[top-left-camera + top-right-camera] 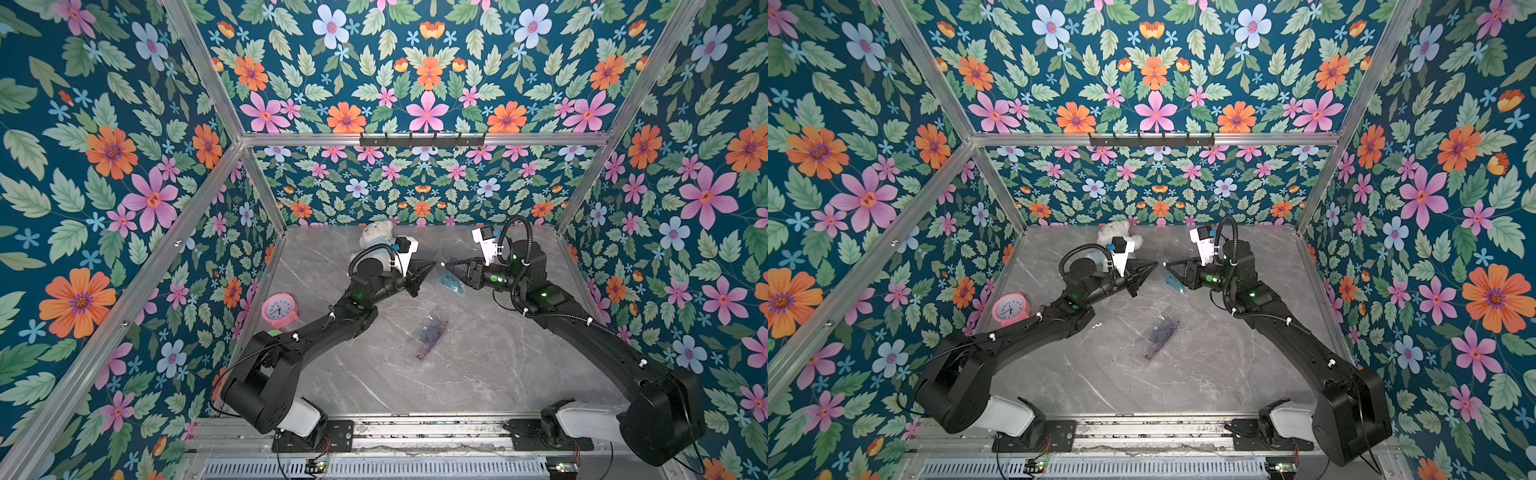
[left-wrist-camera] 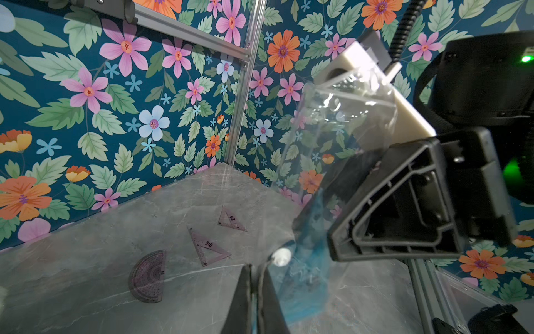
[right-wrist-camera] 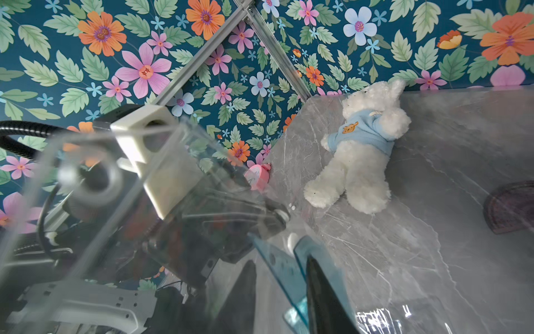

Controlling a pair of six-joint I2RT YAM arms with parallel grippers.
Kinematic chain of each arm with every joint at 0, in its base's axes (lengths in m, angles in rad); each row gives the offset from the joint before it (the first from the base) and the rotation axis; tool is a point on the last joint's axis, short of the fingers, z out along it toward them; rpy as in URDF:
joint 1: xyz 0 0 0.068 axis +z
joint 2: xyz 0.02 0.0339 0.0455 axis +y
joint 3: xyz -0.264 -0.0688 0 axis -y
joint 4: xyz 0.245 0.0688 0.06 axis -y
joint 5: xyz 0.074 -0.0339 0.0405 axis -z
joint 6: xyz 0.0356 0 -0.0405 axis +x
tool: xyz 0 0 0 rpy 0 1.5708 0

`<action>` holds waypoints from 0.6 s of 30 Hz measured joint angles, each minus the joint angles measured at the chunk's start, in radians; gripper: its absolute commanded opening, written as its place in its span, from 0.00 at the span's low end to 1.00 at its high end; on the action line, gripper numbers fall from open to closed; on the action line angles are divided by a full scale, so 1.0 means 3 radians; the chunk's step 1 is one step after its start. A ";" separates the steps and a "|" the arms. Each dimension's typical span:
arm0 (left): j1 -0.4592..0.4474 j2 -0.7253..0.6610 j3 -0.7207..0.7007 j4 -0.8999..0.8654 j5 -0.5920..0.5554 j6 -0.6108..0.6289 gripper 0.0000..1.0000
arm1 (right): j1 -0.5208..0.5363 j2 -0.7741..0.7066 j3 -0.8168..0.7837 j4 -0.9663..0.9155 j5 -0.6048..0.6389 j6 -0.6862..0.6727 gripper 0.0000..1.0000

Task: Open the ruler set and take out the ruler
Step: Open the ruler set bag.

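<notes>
The ruler set (image 1: 451,279) is a clear plastic pouch with blue rulers inside, hanging above the table between my two grippers in both top views. My left gripper (image 2: 254,270) is shut on the pouch's edge, just beside its white snap button (image 2: 281,256). A blue ruler (image 3: 280,269) inside the pouch runs between the parted fingers of my right gripper (image 3: 281,277), which is open. The clear upper part of the pouch (image 3: 173,185) covers much of the right wrist view. In a top view the left gripper (image 1: 1156,262) and right gripper (image 1: 1165,264) nearly meet tip to tip.
Loose purple pieces lie on the grey marble table (image 1: 478,374): a protractor (image 2: 148,277) and two set squares (image 2: 209,245) (image 2: 231,220). A white teddy bear (image 3: 361,150) lies at the back, and a pink clock (image 1: 279,309) stands by the left wall.
</notes>
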 measured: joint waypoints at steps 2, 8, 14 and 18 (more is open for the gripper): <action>0.0000 -0.0010 -0.0001 0.0017 0.0000 -0.0009 0.00 | -0.0011 -0.0004 0.0000 -0.0022 0.0056 0.0000 0.41; 0.0006 -0.0011 0.0038 -0.0010 0.0013 -0.0010 0.00 | -0.0024 -0.0018 -0.0001 -0.0034 0.0127 0.0000 0.46; 0.0006 -0.0018 0.0078 -0.0122 0.0027 -0.0019 0.00 | -0.0041 -0.0018 -0.0013 -0.0037 0.0202 0.0000 0.45; 0.0006 -0.0018 0.0099 -0.0151 0.0052 -0.0020 0.00 | -0.0041 0.0000 -0.0014 -0.0029 0.0201 -0.0003 0.28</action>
